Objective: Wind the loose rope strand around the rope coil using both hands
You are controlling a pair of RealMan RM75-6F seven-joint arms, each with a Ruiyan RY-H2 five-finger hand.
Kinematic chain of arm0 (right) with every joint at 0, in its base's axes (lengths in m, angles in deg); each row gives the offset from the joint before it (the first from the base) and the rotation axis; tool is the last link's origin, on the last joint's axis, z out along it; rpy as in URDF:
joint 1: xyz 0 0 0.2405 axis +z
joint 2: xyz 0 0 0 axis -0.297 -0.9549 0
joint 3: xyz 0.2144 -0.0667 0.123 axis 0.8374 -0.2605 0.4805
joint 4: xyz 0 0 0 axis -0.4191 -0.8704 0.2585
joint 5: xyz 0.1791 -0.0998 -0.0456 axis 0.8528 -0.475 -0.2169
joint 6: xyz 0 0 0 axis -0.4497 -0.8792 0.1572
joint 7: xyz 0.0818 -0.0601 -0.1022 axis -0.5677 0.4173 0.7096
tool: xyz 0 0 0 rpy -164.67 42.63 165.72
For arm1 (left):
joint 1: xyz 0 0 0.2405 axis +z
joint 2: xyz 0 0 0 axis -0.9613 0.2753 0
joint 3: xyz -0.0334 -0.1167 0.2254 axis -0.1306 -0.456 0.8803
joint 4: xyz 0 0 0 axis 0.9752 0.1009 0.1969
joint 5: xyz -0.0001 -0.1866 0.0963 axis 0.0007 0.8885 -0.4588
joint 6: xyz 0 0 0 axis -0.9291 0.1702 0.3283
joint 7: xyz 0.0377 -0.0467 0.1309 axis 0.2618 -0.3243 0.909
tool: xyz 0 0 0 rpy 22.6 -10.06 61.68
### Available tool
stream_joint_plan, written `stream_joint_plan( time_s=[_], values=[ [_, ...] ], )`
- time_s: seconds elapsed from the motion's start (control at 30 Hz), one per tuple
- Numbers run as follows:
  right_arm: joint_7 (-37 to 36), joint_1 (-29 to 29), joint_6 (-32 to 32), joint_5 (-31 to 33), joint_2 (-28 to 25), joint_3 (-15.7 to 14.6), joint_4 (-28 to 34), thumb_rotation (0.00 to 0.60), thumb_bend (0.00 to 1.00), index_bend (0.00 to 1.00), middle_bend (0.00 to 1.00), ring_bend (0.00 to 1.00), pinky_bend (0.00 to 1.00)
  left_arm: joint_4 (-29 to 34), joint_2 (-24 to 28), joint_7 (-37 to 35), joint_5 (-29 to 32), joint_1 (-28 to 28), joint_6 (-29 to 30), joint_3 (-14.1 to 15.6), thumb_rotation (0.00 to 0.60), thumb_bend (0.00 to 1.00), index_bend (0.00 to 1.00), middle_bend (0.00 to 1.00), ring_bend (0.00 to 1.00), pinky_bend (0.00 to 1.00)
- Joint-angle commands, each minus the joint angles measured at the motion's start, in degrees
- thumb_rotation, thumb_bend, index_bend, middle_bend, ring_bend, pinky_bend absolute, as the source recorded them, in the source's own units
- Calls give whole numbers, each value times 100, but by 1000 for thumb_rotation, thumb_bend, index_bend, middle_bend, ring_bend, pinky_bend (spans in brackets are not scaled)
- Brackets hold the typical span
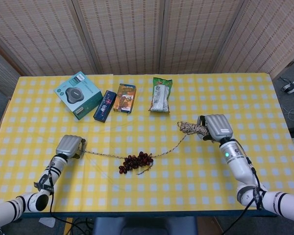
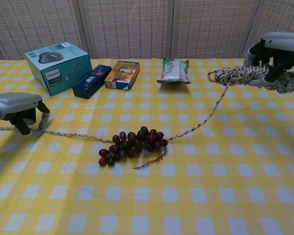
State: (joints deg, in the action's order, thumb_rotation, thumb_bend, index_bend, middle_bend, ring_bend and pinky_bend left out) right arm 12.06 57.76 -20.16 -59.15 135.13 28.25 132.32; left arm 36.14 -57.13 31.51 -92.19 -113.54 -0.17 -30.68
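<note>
My right hand grips the speckled rope coil and holds it above the table at the right. The loose strand hangs from the coil's left end. It runs down and left along the tablecloth, past a bunch of dark grapes, to my left hand. That hand sits low on the table and pinches the strand near its end. A short tail sticks out beyond the fingers.
Along the far side lie a teal box, a dark blue pack, an orange carton and a green snack bag. The strand passes under or against the grapes.
</note>
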Motion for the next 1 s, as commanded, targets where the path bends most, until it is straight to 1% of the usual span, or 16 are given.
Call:
stream_joint_plan(
  time_s=[0.03,0.2,0.37,0.47,0.63,0.8,1.0],
  values=[
    [-29,-10,-6,-6,-1,10,-5,600,502,738,608,502,614,31,52,-29,16,11,24,-12,600,375,755,1000,1000,1000],
    [-130,-41,-61,-47,-32,65,7,600,502,740,608,502,614,233,276,-234,-81,86,211,-90,600,376,760,1000,1000,1000],
    [-238,-70,-189,-38,-107,203,29,600,502,740,608,502,614,507,567,-532,-346,176,543,-229,600,377,760,1000,1000,1000],
    [-270,-75,-264,6,-169,304,34,600,502,741,608,502,614,655,734,-742,-558,227,815,-347,600,376,760,1000,1000,1000],
    [-264,-74,-360,83,-233,418,58,600,502,741,608,503,614,899,989,-1062,-717,289,1128,-565,600,376,760,1000,1000,1000],
    [-269,-66,-456,104,-203,496,93,600,502,741,608,504,614,1327,1349,-1471,-857,367,1392,-806,600,377,760,1000,1000,1000],
    [-212,61,-543,67,-71,629,163,600,502,746,608,507,614,1897,1820,-1897,-1100,429,1595,-1018,600,377,760,1000,1000,1000]
  ],
)
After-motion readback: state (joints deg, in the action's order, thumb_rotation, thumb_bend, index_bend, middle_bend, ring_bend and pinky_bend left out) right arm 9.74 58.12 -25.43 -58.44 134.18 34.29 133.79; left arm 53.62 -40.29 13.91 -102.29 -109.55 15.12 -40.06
